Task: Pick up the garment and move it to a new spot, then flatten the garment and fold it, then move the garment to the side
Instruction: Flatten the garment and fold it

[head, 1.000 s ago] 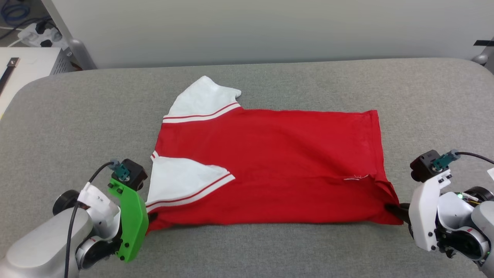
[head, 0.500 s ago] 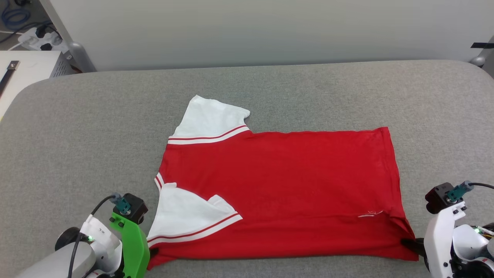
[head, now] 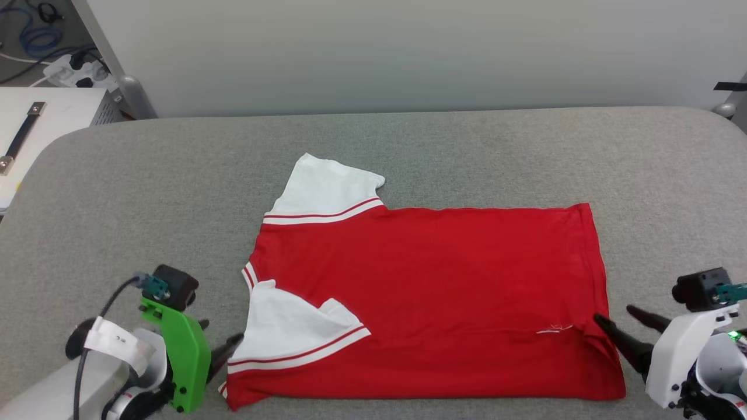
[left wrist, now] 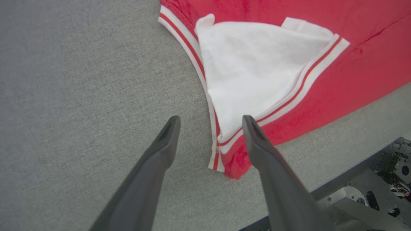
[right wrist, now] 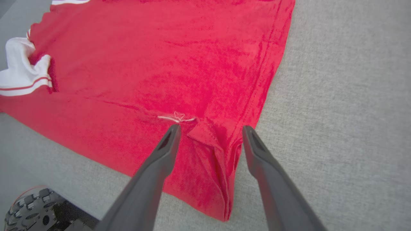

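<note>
The garment, a red T-shirt with white sleeves, lies flat on the grey padded table, collar end to the left and hem to the right. One white sleeve is folded over the near left part, the other sticks out at the far side. My left gripper is open just off the near left corner; in the left wrist view its fingers straddle the striped edge of the garment without gripping it. My right gripper is open at the near right hem corner, fingers either side of a small pleat in the garment.
A white cabinet with a strap handle stands beyond the table's left end, with a power strip and cables behind it. A pale wall runs along the back. The table's front edge is close below the shirt; my base and a wheel lie under it.
Both grippers have opened and let go of the shirt's near corners, which now rest on the table. The head view has shifted slightly, and the shirt has been dragged towards the table's front edge.
</note>
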You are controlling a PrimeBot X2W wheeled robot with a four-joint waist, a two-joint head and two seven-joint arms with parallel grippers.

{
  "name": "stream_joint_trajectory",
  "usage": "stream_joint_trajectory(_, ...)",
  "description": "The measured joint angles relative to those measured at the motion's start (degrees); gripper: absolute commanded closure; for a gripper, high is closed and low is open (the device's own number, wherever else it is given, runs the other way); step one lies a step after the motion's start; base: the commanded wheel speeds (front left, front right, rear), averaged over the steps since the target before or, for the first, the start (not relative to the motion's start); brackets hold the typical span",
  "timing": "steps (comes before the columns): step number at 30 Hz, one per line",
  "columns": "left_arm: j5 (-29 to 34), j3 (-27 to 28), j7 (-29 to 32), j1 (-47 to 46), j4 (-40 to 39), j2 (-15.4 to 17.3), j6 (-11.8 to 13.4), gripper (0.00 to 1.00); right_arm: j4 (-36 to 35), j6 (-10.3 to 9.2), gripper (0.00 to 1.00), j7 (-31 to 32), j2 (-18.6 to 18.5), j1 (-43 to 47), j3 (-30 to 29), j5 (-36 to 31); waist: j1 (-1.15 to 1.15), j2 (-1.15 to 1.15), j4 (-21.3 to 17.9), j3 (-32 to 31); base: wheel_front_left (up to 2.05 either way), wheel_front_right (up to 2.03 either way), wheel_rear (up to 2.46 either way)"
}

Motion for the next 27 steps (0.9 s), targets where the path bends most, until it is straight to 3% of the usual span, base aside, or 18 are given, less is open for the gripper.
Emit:
stream_joint_trajectory(5, 3.10, 2.94, -4.78, -4.85, -1.04, 1.21, 1.08, 0.00, -3.76, 0.00, 0.00, -8.62, 3.79, 1.69, -9.71, -5.97, 0.00, 0.00, -0.07, -0.72, 0.00, 0.00, 0.00)
stream_joint_trajectory(9, 4.10, 3.99, -3.85, -9.84, 1.01, 0.29, 0.89, 0.00, -8.66, 0.00, 0.00, -13.89, 8.90, 2.91, -16.36, -12.91, 0.00, 0.00, -0.67, 0.14, 0.00, 0.00, 0.00)
stream_joint_trajectory(14, 4.63, 4.71, -0.63, -17.44, 5.14, -2.15, -1.07, 0.00, -15.37, 0.00, 0.00, -15.78, 14.67, 3.62, -19.96, -19.80, 0.00, 0.00, -1.94, 2.67, 0.00, 0.00, 0.00)
stream_joint_trajectory(21, -0.51, 5.66, 16.75, -31.01, 11.92, -4.69, -3.52, 0.00, -21.54, 0.00, 0.00, -14.97, 17.35, 3.23, -19.25, -23.28, 0.00, 0.00, -4.39, 8.95, 0.00, 0.00, 0.00)
stream_joint_trajectory(27, -2.14, 5.72, 30.48, -43.00, 17.25, -6.65, -1.91, 0.00, -23.63, 0.00, 0.00, -15.17, 17.64, -1.04, -18.14, -23.48, 0.01, 0.00, -6.84, 15.64, 0.00, 0.00, 0.00)
